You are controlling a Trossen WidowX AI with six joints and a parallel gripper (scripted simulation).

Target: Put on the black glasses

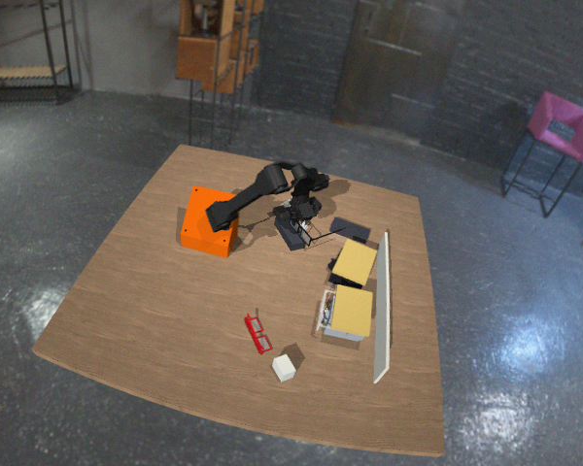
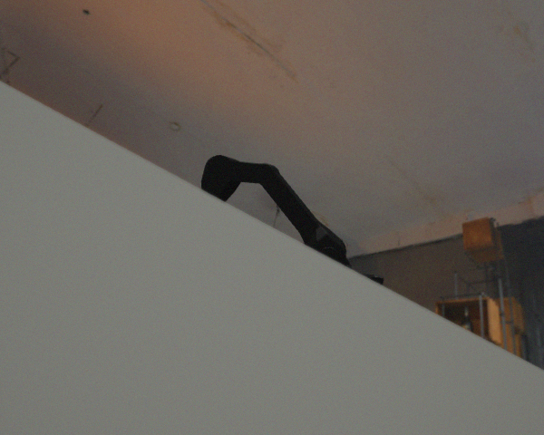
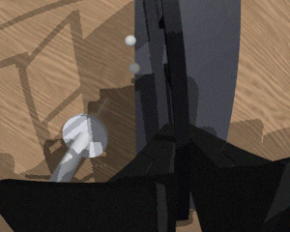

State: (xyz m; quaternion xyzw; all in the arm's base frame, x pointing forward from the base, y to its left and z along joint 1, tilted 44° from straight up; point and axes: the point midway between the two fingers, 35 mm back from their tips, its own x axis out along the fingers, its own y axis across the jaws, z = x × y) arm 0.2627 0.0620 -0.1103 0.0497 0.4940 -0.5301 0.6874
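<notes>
Black glasses [image 1: 305, 236] [image 3: 180, 92] are gripped in the closed gripper [image 1: 295, 216] [image 3: 176, 131], above a dark block [image 1: 288, 234] [image 3: 213, 63]. Beyond that block, toward the white panel [image 1: 382, 306], a flat dark pad [image 1: 350, 229] is seen; no contents are discernible in either.

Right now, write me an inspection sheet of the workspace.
Surface: wooden table, brown grain.
Job's things: black glasses, off the table; neither display head nor yellow tag can be made out.
Clutter: red glasses, white block, two yellow-topped items, upright white panel.
End effector: shut on the black glasses.
Cables: nothing seen.
Surroundings: pink stool, shelving.
</notes>
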